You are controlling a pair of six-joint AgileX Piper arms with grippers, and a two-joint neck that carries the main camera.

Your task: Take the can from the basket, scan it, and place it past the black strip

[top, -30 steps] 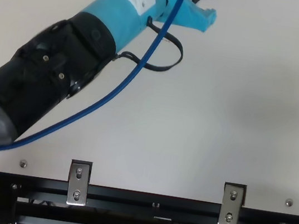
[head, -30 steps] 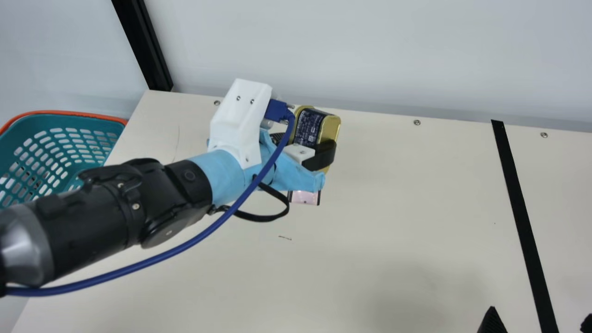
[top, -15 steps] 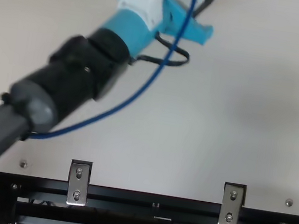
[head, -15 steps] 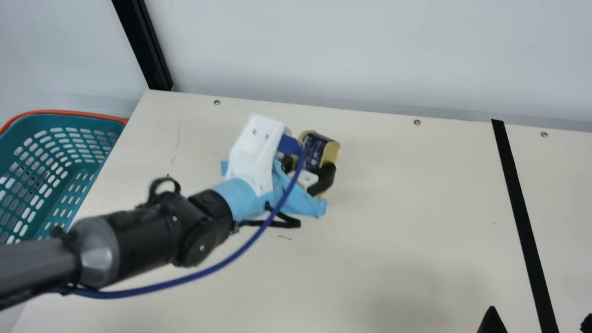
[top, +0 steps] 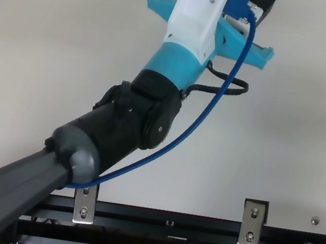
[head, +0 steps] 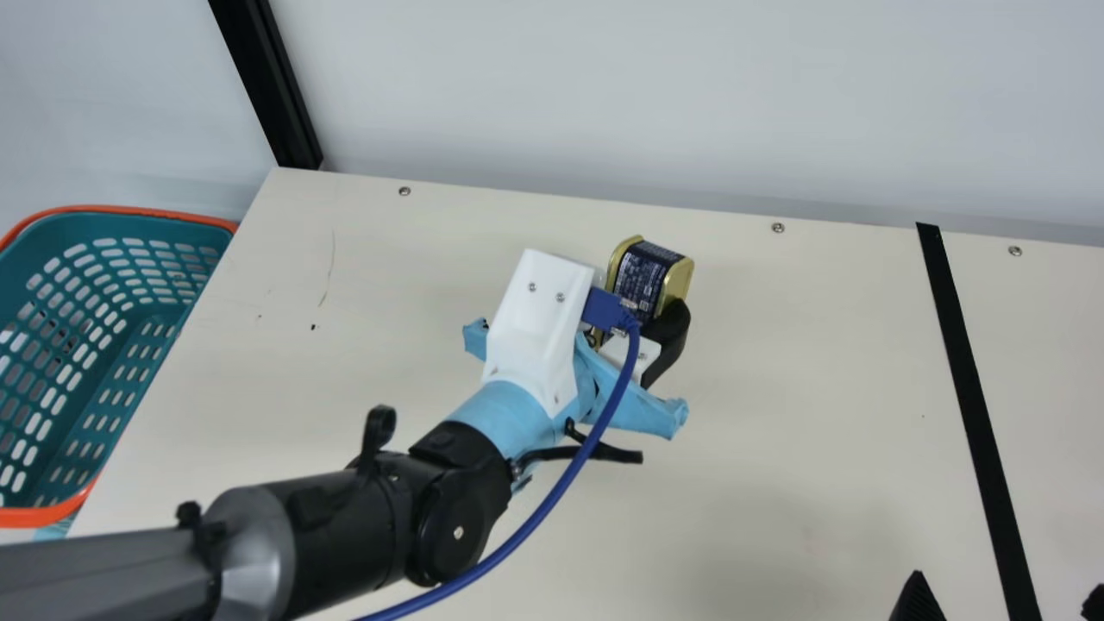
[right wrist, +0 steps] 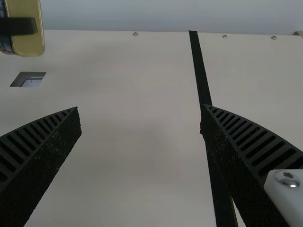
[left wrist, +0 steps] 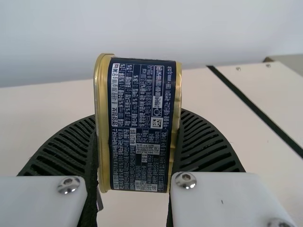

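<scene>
Main view: the left gripper (head: 640, 321), of two black ribbed fingers, pinched a rounded-rectangular metal can (head: 640, 280), gold at its ends and wrapped in a dark-blue label with pale print; the can lay between the basket and the strip, well apart from both, on the basket's side of the strip. The basket (head: 112, 226), of teal perforated plastic with an orange rim, stood beside the cream flat-topped table (head: 793, 362), at the view's left; the strip (head: 959, 354), black, straight and narrow, crossed the table at the view's right. A white angular housing (head: 539, 323) and light-blue wrapping (head: 509, 414) covered the left arm's wrist, with a round blue cable (head: 552, 500) curving alongside. Left wrist view: both ribbed fingers (left wrist: 64, 149) touched the can, one on each side, its printed label facing the camera. Right wrist view: the right gripper (head: 1005, 595) had its fingers spread wide apart, one overlapping the strip in the picture; farther off, a dark finger crossed the can's gold end, and near it in the picture appeared a small four-sided grey panel (right wrist: 32, 82) with dark edges. Top view: the left arm extended slantwise over the table; two silvery metal brackets (top: 84, 202) marked the near edge.
</scene>
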